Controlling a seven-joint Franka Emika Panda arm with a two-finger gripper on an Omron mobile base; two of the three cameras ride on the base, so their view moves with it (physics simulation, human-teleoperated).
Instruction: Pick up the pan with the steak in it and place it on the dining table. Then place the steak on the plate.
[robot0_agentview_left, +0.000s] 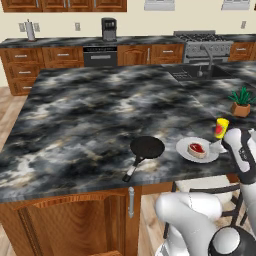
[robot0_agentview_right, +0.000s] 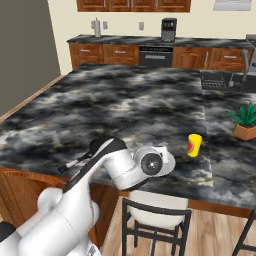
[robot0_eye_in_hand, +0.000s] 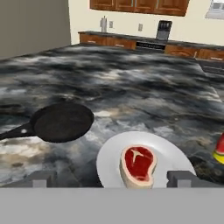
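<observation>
The black pan (robot0_eye_in_hand: 63, 121) stands empty on the dining table (robot0_eye_in_hand: 131, 83), its handle pointing toward the table's near edge. Just right of it lies the light-grey plate (robot0_eye_in_hand: 175, 158) with the red steak (robot0_eye_in_hand: 138, 165) on it. My gripper (robot0_eye_in_hand: 113, 180) hovers low over the plate's near rim, open wide, one fingertip on each side of the steak and nothing between them. From the left base, the pan (robot0_agentview_left: 146, 148), plate (robot0_agentview_left: 184, 148) and steak (robot0_agentview_left: 197, 149) sit near the front edge of the table (robot0_agentview_left: 90, 115). In the right base view my arm hides most of the pan.
A yellow bottle (robot0_agentview_left: 221, 128) stands right behind the plate. A potted plant (robot0_agentview_left: 241, 102) is farther right, and a sink (robot0_agentview_left: 197, 73) is set in the far side. A chair (robot0_agentview_right: 155, 212) stands below the table's edge.
</observation>
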